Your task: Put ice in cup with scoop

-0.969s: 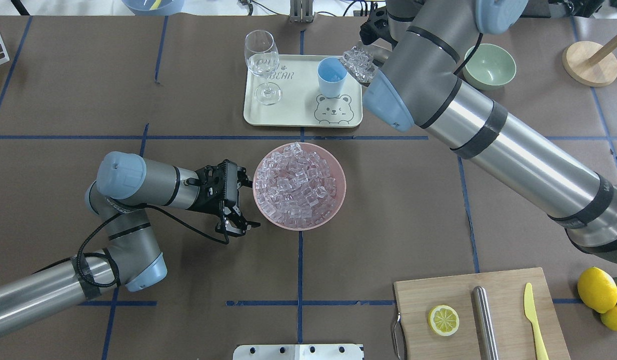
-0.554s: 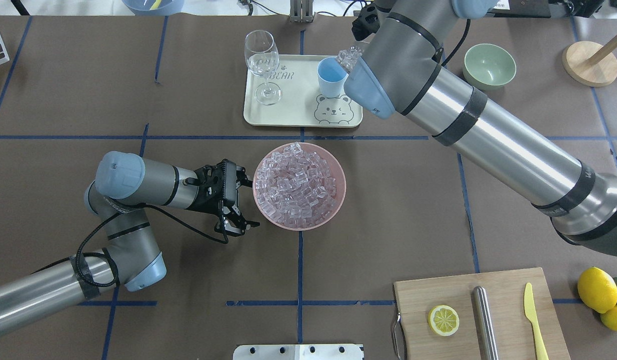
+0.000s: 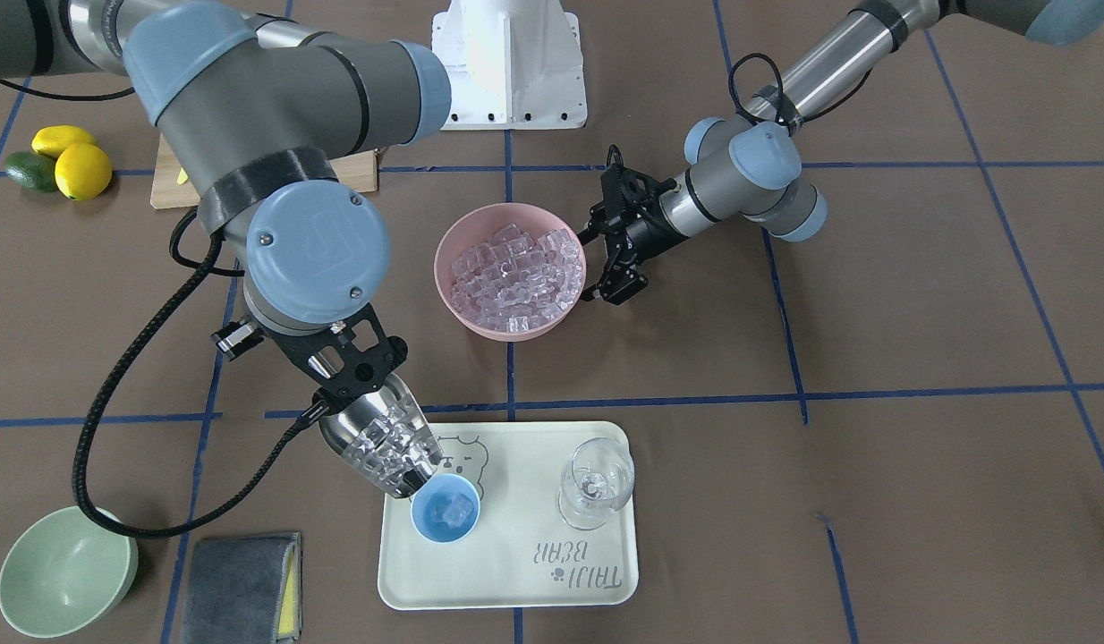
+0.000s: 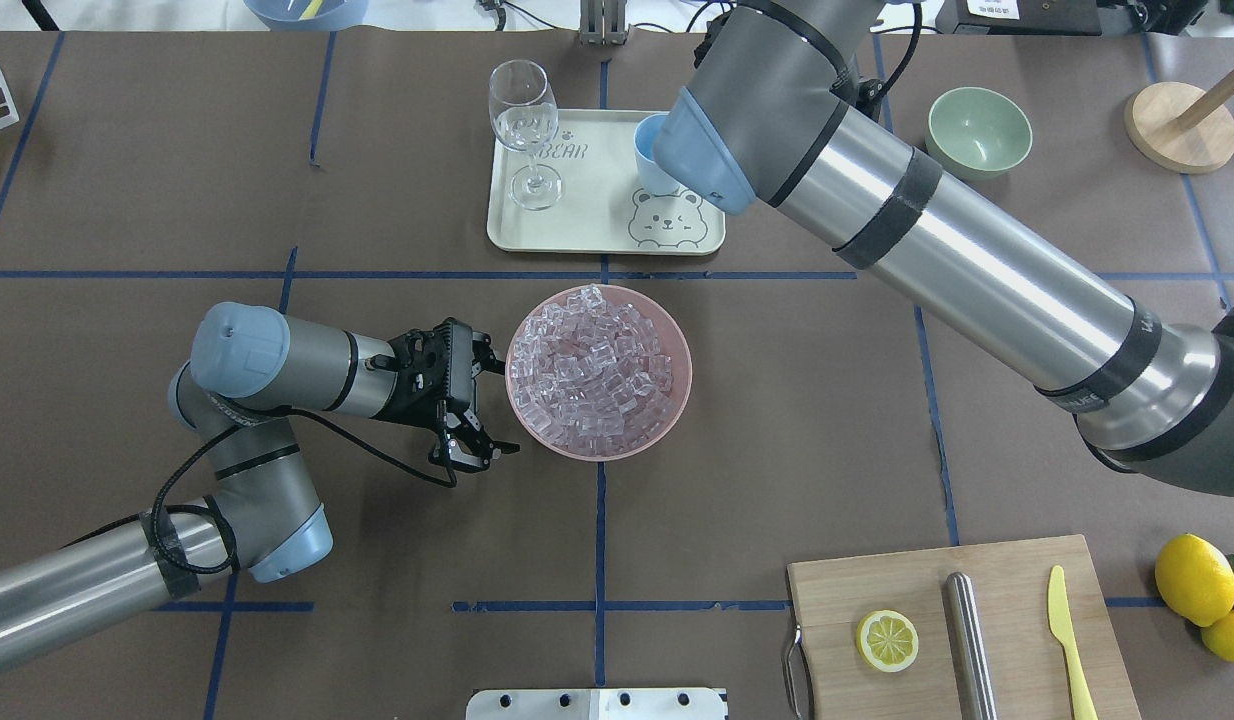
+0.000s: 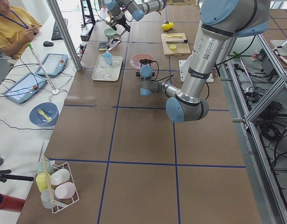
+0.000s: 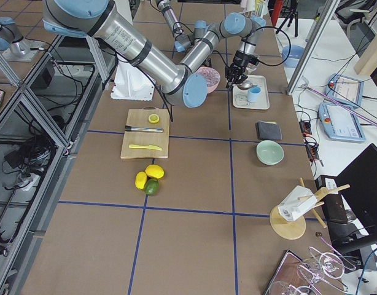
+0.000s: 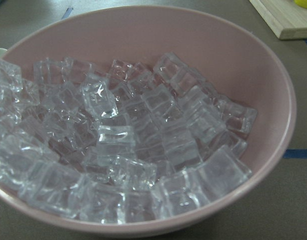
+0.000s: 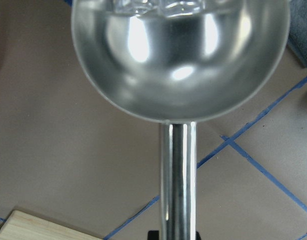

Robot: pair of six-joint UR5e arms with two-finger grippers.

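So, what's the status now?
Right end effector shut on scoop, tipped over blue cup. Ice in scoop, some in cup. Left end effector open by pink bowl. Nothing blocking.

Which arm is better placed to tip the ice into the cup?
Right. Its jaws hold the scoop tilted over the cup, with ice at its lip. The left jaws stand open by the pink bowl.

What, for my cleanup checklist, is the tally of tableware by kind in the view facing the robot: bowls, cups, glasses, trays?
Bowls: 2 (pink bowl, green bowl)
Cups: 1 (blue cup)
Glasses: 1 (stemmed glass)
Trays: 1 (cream tray)
Total: 5
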